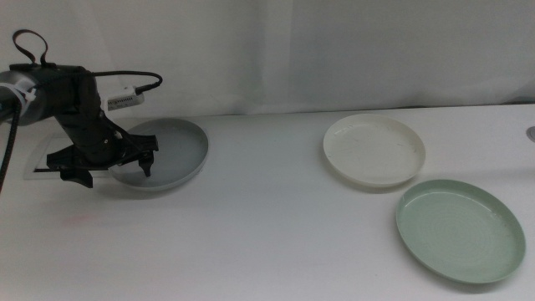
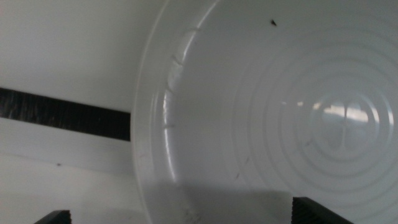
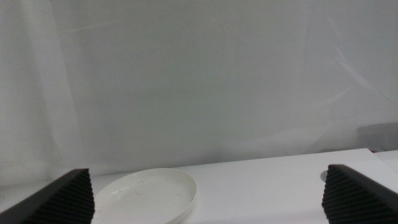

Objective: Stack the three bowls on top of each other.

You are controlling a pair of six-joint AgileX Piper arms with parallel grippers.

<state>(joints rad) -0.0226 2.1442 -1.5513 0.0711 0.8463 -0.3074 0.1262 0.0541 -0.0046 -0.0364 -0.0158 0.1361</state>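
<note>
Three bowls found unstacked on table (image 1: 267,242): grey bowl (image 1: 171,152) at left, cream bowl (image 1: 374,149) right of centre toward rear, green bowl (image 1: 460,229) at front right, just beside cream bowl. Left gripper (image 1: 117,167) positioned at grey bowl's near-left rim, jaws apart, one finger over bowl's inside, other outside rim; no clamp yet, by appearance. Left wrist view confirms: rim of grey bowl (image 2: 149,124) running between the two spread jaw tips, bowl filling most of frame. Right gripper not visible in middle view; its wrist view shows jaws wide apart, holding nothing, facing cream bowl (image 3: 149,193) across bare table. Step in hand judged as grasp of grey bowl by rim. Recommended: lower until rim sits deep between pads, close squarely across rim wall, lift level to avoid slip or tilt, then carry toward the other two. Flat panel (image 1: 46,163) lying under left arm; avoid snagging.
</note>
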